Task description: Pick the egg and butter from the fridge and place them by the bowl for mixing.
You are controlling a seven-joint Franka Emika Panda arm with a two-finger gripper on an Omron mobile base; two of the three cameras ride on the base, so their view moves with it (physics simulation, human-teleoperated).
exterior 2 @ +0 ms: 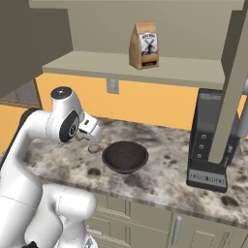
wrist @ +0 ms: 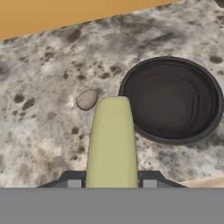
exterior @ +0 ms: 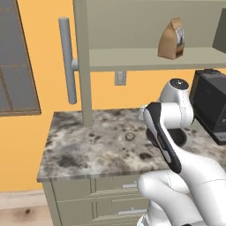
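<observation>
Pale yellow butter (wrist: 111, 142) stick sits clamped between the two dark finger tips of the gripper (wrist: 111, 183), pointing out over the speckled stone counter (exterior: 84, 145). Gripper (exterior 2: 86, 137) hangs above the counter just left of the bowl (exterior 2: 125, 157). Hand view: black bowl (wrist: 173, 99) is right of the butter's far end, very close, touching or not unclear. Egg (wrist: 87, 99), tan, lies on the counter just left of the butter tip, near the bowl rim but apart from it. Same egg (exterior: 129, 137) in left base view, and egg (exterior 2: 93, 148) beside the bowl in right. Brown paper bag (exterior 2: 144, 44) upright on the shelf above. Black boxy appliance (exterior 2: 209, 140) stands on the counter, right of the bowl, well apart.
</observation>
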